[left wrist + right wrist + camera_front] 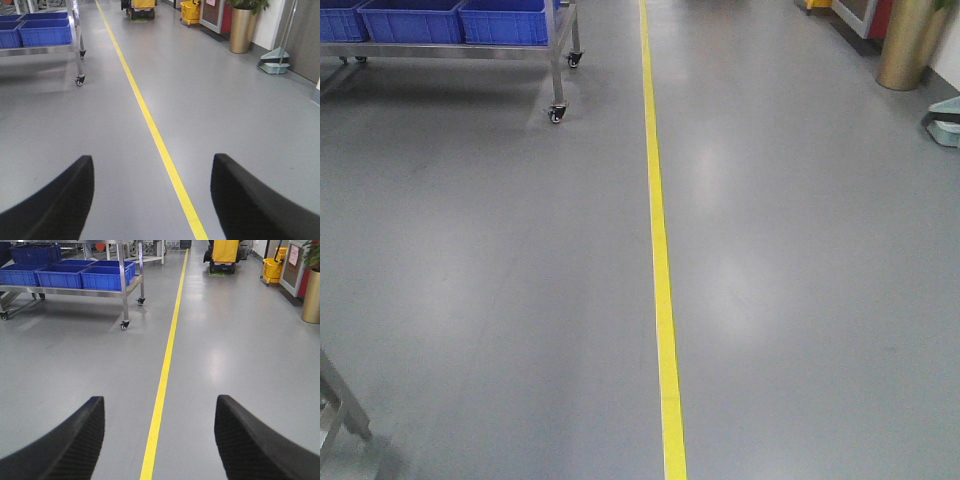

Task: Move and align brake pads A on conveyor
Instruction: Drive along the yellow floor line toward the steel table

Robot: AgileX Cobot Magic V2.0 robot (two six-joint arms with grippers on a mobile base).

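The brake pads A and the conveyor are out of view in every frame. My left gripper (152,160) is open, its two black fingers wide apart over bare grey floor with nothing between them. My right gripper (160,401) is open too, its ribbed black fingers spread over the same floor and holding nothing. Neither gripper shows in the front view.
A yellow floor line (660,250) runs straight ahead. A steel wheeled rack (557,70) with blue bins (410,20) stands at the left. A gold planter (910,45), dustpan (274,62), yellow mop bucket (272,267) and yellow cart (223,252) lie farther off. A metal leg (340,400) is at near left.
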